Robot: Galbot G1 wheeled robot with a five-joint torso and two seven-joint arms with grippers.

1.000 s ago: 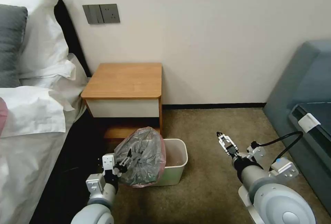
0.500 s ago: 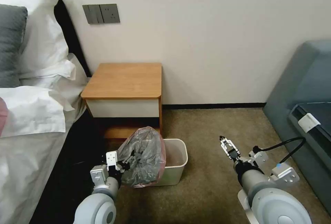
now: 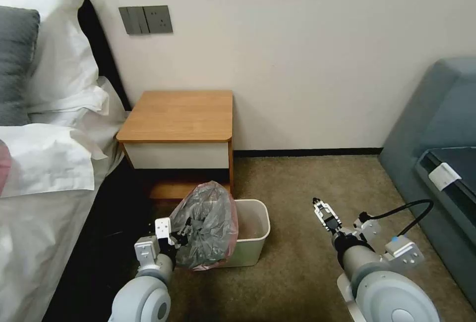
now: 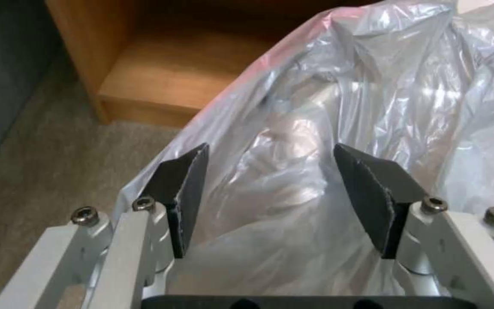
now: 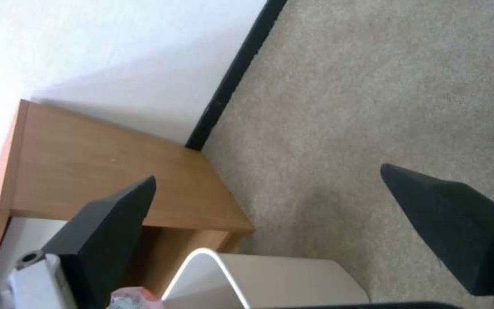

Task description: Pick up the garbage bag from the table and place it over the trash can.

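Observation:
The garbage bag (image 3: pixel 208 223), crinkled grey plastic with a pinkish rim, stands bunched over the left end of the cream trash can (image 3: pixel 255 235) on the carpet in front of the table (image 3: pixel 178 116). My left gripper (image 3: pixel 182 229) is open against the bag's left side. In the left wrist view its dark pads (image 4: pixel 185 193) stand wide apart with the bag (image 4: pixel 327 107) billowing between and beyond them, not pinched. My right gripper (image 3: pixel 318 204) hovers open over the carpet to the right of the can. Its wrist view looks past its pads (image 5: pixel 104 240) at the table (image 5: pixel 109 171) and the can's rim (image 5: pixel 201 262).
A bed with white pillows (image 3: pixel 54 89) runs along the left, close to my left arm. A blue-grey sofa (image 3: pixel 436 134) stands at the right. Open carpet (image 3: pixel 297 183) lies between the can and the sofa. The wall is just behind the table.
My left arm has shifted slightly right and down, staying at the bag. The right gripper has moved only a little. The bag keeps its place on the can.

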